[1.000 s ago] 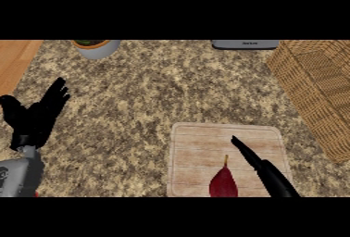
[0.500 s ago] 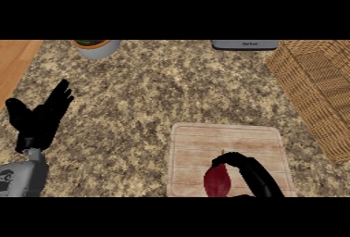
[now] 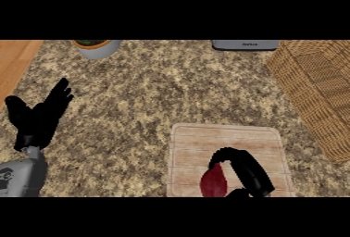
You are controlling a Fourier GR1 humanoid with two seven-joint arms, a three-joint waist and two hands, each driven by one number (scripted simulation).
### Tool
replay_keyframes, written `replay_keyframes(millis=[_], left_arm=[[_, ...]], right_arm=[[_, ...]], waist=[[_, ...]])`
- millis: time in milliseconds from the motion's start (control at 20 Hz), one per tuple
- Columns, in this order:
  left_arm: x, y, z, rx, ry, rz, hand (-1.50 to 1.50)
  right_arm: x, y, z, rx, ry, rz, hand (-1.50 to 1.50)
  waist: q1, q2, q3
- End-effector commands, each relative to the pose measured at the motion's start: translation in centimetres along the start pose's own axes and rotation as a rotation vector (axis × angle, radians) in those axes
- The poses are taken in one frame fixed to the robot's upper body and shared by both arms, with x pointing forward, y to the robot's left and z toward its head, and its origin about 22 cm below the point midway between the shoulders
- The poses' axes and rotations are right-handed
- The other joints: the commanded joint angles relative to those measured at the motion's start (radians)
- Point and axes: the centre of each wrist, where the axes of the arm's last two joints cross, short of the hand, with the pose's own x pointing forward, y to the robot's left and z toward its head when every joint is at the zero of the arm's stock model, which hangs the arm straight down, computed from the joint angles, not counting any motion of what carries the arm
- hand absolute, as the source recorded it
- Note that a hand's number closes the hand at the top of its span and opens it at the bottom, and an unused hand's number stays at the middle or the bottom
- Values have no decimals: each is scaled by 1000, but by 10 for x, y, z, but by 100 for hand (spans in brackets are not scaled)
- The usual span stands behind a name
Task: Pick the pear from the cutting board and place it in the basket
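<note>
A speckled stone counter (image 3: pixel 157 92) fills the head view, with a strip of pale wood (image 3: pixel 17 60) along its 10 o'clock edge, a grey pot (image 3: pixel 96 47) holding something green at 11 o'clock and a flat grey box (image 3: pixel 245 44) at 1 o'clock. Near 4 to 5 o'clock lies the light wooden cutting board (image 3: pixel 205 143), and on its near half sits the pear (image 3: pixel 213 184), dark red, its narrow end pointing toward 12 o'clock. My right hand (image 3: pixel 249 171) comes in from the lower edge and arches over the fruit, fingers curled down round its top and 3 o'clock side, the thumb tucked in below, so I read it as closed on the pear. Whether the fruit has left the wood I cannot tell; it looks to be resting on the board or only just above it. My left hand (image 3: pixel 41 115) rests at 9 o'clock, well apart from the board, fingers straight and spread, holding nothing. The wicker basket (image 3: pixel 321 102) stands at 3 o'clock, off the board's far right corner, part of it cut off by the view's edge. By my judgement the pick-up is the step in hand and the transfer has not begun. The next move calls for lifting the pear straight up clear of the board, high enough to pass over the basket's woven rim, then carrying it toward 2 o'clock and opening my fingers only once it hangs over the inside.
</note>
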Motion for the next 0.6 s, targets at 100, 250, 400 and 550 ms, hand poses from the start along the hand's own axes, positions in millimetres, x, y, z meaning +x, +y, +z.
replay_keyframes(millis=[100, 250, 400, 550], left_arm=[[9, -10, -6, -23, -26, 2, 0], [10, -11, -6, -34, -41, -3, 0], [16, -24, -10, -75, -55, 0, 0], [17, -29, -12, -102, -52, -6, 0]], right_arm=[[5, -43, -50, -304, 434, -19, 150], [1, -65, -61, -461, 611, -27, 150], [20, -93, -90, -586, 714, -78, 150], [52, -122, -119, -771, 710, -165, 150]], waist=[[30, 28, 2], [52, 41, -3], [91, 46, 2], [120, 44, 6]])
